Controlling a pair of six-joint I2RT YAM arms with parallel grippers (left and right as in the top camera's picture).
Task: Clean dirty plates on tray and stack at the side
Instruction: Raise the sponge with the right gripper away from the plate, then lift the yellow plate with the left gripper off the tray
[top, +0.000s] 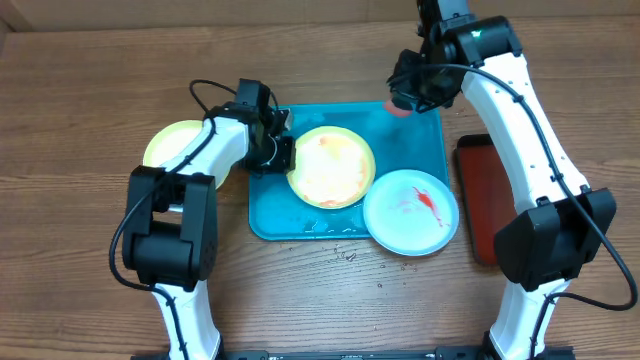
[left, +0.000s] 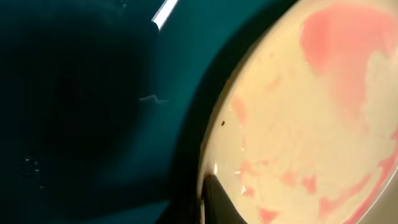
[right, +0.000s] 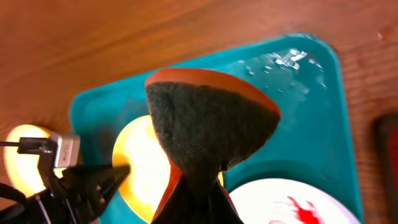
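The left claw (top: 278, 152) has its tips together at the left rim of the yellow plate (top: 335, 170). One dark finger (left: 217, 202) lies right on that rim, but I cannot tell whether the rim is pinched. The plate sits in the middle of the tray (top: 415, 140) and is streaked with pale pink smears.

The right claw (top: 408, 95) is clamped on a sponge (right: 211, 118), orange with a dark scrub face, over the tray's far right corner.

A white plate (top: 405, 225) with a red sauce streak overlaps the tray's near right corner and pokes past its edge, just beside the yellow plate. The other yellow plate (top: 168, 142) lies on the table (top: 90, 80) off the tray's left edge, partly under the left arm. A red tray (top: 482, 195) sits near the table's right edge, beside the tray.
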